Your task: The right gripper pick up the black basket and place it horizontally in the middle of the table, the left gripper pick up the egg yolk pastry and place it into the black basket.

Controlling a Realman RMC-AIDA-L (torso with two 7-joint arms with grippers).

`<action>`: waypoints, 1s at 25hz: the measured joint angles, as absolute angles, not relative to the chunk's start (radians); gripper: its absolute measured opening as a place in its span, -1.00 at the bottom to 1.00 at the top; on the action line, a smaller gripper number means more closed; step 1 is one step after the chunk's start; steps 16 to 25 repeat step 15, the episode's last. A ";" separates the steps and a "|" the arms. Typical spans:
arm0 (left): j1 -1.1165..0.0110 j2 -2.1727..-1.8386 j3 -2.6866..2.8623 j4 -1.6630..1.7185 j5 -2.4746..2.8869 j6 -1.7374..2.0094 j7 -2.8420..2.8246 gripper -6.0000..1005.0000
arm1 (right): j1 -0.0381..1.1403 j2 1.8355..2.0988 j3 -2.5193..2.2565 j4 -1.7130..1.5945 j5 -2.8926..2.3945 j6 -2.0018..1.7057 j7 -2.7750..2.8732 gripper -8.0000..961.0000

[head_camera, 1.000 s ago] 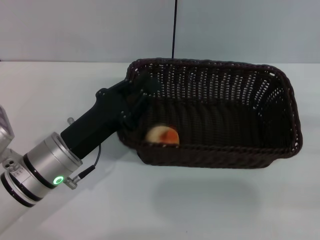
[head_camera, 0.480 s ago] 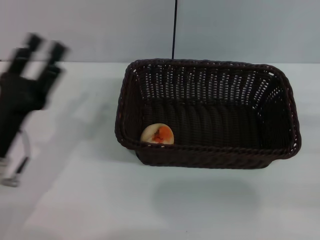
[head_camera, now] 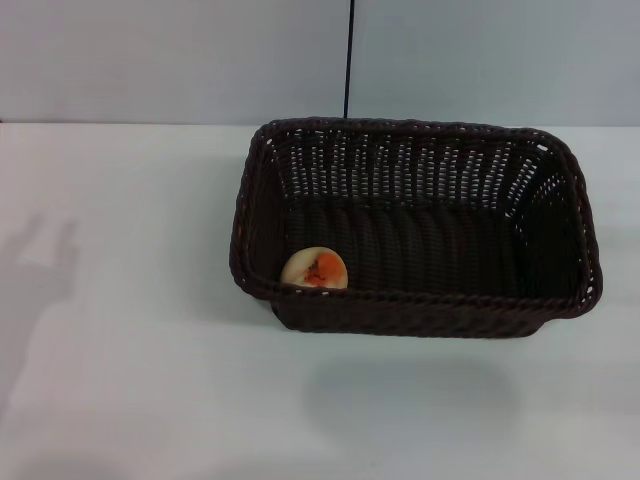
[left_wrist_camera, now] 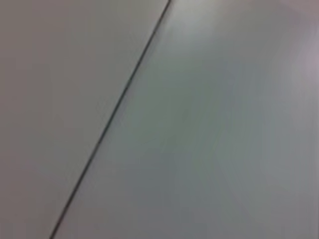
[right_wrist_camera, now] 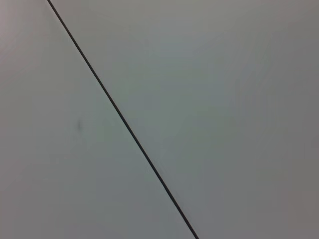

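**Pastry in the basket, both pincers out of view**

The head view alone shows the work: the black basket [head_camera: 415, 228] lies lengthwise on the white table [head_camera: 130, 340], near its far edge, and the egg yolk pastry [head_camera: 315, 269] sits in the basket's near-left corner. Both wrist views show only a grey wall crossed by a thin dark line [right_wrist_camera: 122, 119]. No writing is readable. Neither gripper appears, so their grip cannot be told.

- The black basket [head_camera: 420, 225] sits on the table [head_camera: 130, 330], right of frame centre.
- The egg yolk pastry [head_camera: 315, 269] lies inside the basket, at its lower-left corner.
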State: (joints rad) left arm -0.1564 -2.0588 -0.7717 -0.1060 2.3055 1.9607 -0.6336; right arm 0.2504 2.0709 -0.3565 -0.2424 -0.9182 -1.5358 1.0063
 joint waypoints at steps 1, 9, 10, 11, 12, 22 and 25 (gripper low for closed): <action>-0.150 -2.059 -0.786 -0.100 2.305 1.961 -0.640 0.00 | 0.252 2.071 -0.357 -0.242 -0.918 -1.535 1.006 -0.20; -0.130 -2.059 -0.829 -0.100 2.306 1.966 -0.645 -0.61 | 0.250 2.071 -0.357 -0.242 -0.920 -1.535 1.008 -0.20; -0.130 -2.059 -0.829 -0.100 2.306 1.966 -0.645 -0.68 | 0.249 2.071 -0.356 -0.242 -0.920 -1.535 1.009 -0.20; -0.131 -2.059 -0.830 -0.098 2.308 1.969 -0.650 -0.76 | 0.248 2.071 -0.356 -0.242 -0.921 -1.535 1.010 -0.20; -0.133 -2.058 -0.831 -0.093 2.309 1.973 -0.675 -0.76 | 0.248 2.071 -0.356 -0.242 -0.921 -1.535 1.011 -0.20; -0.134 -2.058 -0.832 -0.089 2.307 1.972 -0.698 -0.76 | 0.247 2.072 -0.356 -0.235 -0.922 -1.534 1.011 -0.20; -0.134 -2.058 -0.832 -0.089 2.307 1.972 -0.698 -0.76 | 0.247 2.072 -0.356 -0.235 -0.922 -1.534 1.011 -0.20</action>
